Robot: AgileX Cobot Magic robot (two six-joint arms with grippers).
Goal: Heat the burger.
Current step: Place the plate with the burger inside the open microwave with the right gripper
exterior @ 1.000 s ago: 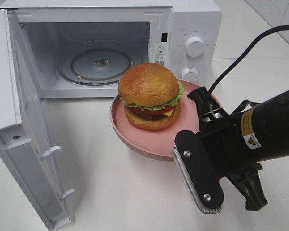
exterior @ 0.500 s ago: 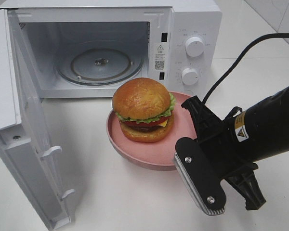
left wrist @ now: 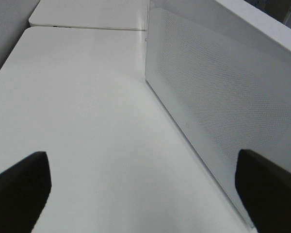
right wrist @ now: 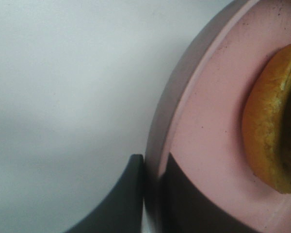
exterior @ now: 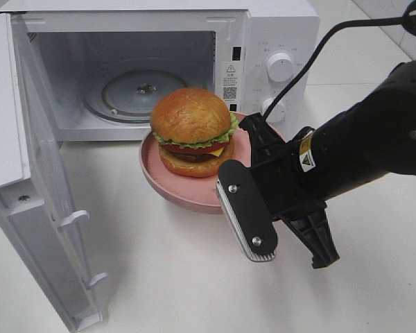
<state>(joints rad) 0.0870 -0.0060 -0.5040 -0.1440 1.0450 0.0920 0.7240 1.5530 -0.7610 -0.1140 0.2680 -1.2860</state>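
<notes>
Obs.: The burger [exterior: 192, 132] sits upright on the pink plate [exterior: 187, 195], a little toward the microwave side of centre. The plate is directly in front of the open microwave [exterior: 277, 28], near the cavity sill, with the glass turntable [exterior: 142, 90] bare behind it. Whether the plate is off the surface [exterior: 159, 277] cannot be told.

Right pincer [right wrist: 153, 167]: closed narrow on the plate rim at the side away from the door [exterior: 41, 208], one finger outside the wall and one on the inner floor. Left pincer [left wrist: 143, 194]: spread wide and empty.

Handling (judgement): The burger is a loose stack with a glossy bun and probably soft, so pinching it would squash or shear the layers. The stiff plate is the better hold, taken at the rim. A one-sided grip leaves the load hanging off it, so the plate should be kept level or the burger may slide or topple.

Views: The exterior high view gives the whole layout but hides the left pincer and the contact itself. The right wrist view shows the clamp, with the bottom bun near the inner finger but apart from it. The left wrist view shows only the perforated door panel and bare surface.
</notes>
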